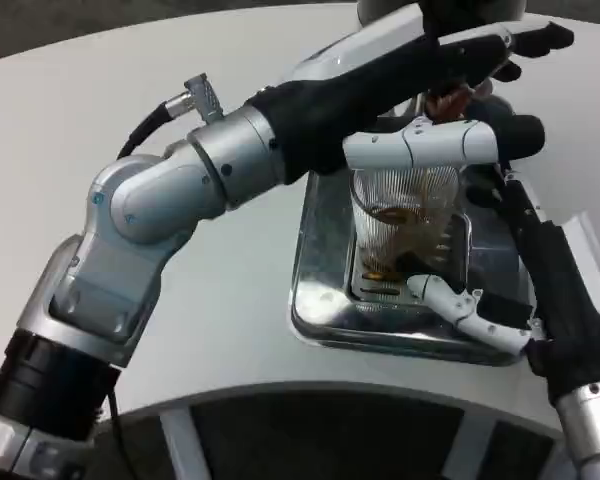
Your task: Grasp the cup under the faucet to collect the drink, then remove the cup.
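Already the right hand (460, 215) is closing in on the upright cup (405, 225) on the tray (315, 300); left hand (480, 50) reaches above, grip unclear.

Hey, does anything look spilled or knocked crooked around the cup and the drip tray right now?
Nothing stands out. The cup stands upright on the tray, with the right hand open beside it. Amber drink shows inside the cup; I can't tell whether any lies on the tray. The left hand reaches above.

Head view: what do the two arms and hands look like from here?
The left arm has rounded silver segments, a black cuff near the wrist, a black cable and a metal connector on top. The left hand is mostly black. The right hand has white and black fingers over a black wrist.
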Motion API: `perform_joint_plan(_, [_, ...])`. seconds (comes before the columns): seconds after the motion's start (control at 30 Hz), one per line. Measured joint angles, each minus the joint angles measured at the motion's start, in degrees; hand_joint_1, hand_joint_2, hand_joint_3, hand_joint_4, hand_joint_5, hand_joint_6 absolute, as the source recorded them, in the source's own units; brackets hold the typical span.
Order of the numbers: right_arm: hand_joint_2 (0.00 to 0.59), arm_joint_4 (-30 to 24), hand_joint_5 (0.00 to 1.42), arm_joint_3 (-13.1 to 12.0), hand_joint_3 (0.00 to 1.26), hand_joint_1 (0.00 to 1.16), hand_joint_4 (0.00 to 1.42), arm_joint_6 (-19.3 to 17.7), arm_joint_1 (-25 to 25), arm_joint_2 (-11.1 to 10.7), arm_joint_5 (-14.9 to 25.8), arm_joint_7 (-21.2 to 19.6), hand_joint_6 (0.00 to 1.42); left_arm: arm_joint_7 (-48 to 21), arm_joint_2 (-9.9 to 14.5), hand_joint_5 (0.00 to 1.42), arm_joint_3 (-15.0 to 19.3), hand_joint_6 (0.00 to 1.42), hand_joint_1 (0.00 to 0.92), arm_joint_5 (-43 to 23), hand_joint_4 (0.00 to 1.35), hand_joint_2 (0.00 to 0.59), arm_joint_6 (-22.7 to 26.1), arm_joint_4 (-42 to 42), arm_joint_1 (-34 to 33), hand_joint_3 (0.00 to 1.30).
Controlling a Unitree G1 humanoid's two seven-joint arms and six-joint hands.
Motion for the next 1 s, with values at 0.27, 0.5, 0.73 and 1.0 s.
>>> perform_joint_plan(0.27, [0.231, 2.1, 0.16, 0.0, 0.03, 0.77, 0.09, 0.0, -2.0, 0.1, 0.0, -0.1, 0.18, 0.0, 0.0, 0.15, 0.0, 0.19, 0.0, 0.0, 0.08, 0.063, 0.0, 0.1, -0.1, 0.14])
perform_joint_plan(0.5, [0.23, 3.8, 0.16, 0.1, 0.03, 0.76, 0.09, 0.0, -3.7, 0.2, 0.1, -0.1, 0.18, -0.3, 0.0, 0.15, 0.0, 0.19, 0.0, 0.0, 0.08, 0.063, -0.1, 0.1, -0.2, 0.14])
perform_joint_plan(0.73, [0.236, 4.2, 0.16, 0.5, 0.03, 0.76, 0.09, 0.0, -4.5, 0.2, 0.1, -0.1, 0.18, -1.1, 0.1, 0.15, 0.0, 0.19, 0.0, 0.0, 0.08, 0.063, -0.1, 0.1, -0.6, 0.14])
perform_joint_plan(1.0, [0.238, 4.9, 0.16, 0.9, 0.03, 0.75, 0.09, 0.0, -4.9, 0.3, 0.4, -0.1, 0.17, -1.1, 0.1, 0.15, 0.0, 0.19, 0.0, 0.0, 0.08, 0.063, -0.1, 0.1, -0.6, 0.14])
